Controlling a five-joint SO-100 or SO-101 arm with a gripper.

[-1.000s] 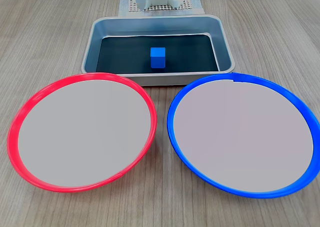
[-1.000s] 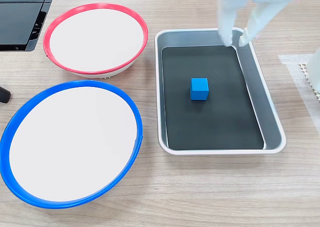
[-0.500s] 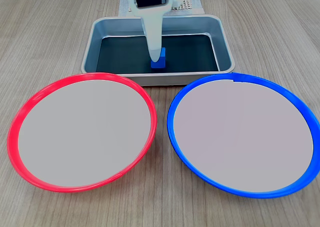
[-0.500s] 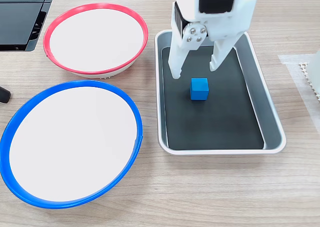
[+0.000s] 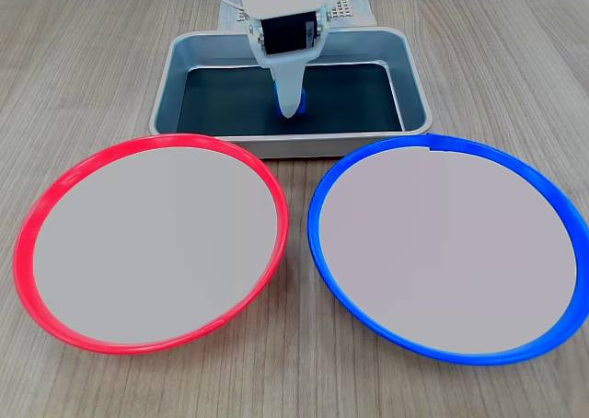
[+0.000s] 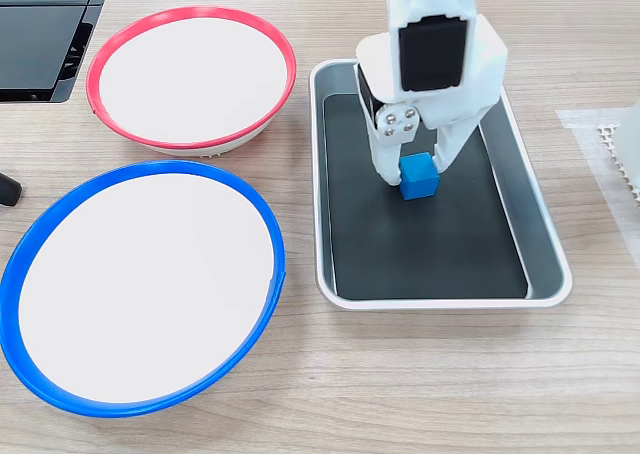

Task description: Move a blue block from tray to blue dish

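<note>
1. The blue block (image 6: 419, 176) is sitting on the dark bottom of the tray (image 6: 543, 236), near the middle, in a fixed view.
2. In that same view the white end effector (image 6: 412, 175) is reaching down into the tray with one finger on each side of the block, touching or just beside its faces; whether it is truly pinching the block I cannot tell.
3. In the other fixed view the end effector (image 5: 290, 108) is standing in front of the block (image 5: 300, 98), so just slivers of blue are peeking out beside the white finger, and the gap between the fingers is hidden.
4. The blue dish (image 6: 30, 254) is lying on the worktop (image 6: 400, 394) just beside the tray, and the red dish (image 6: 260, 34) is lying next to both.
5. In the other fixed view the blue dish (image 5: 324, 252) and red dish (image 5: 28, 271) are sitting side by side in front of the tray (image 5: 419, 105).
6. A dark flat object (image 6: 40, 34) is showing at one corner of a fixed view.
</note>
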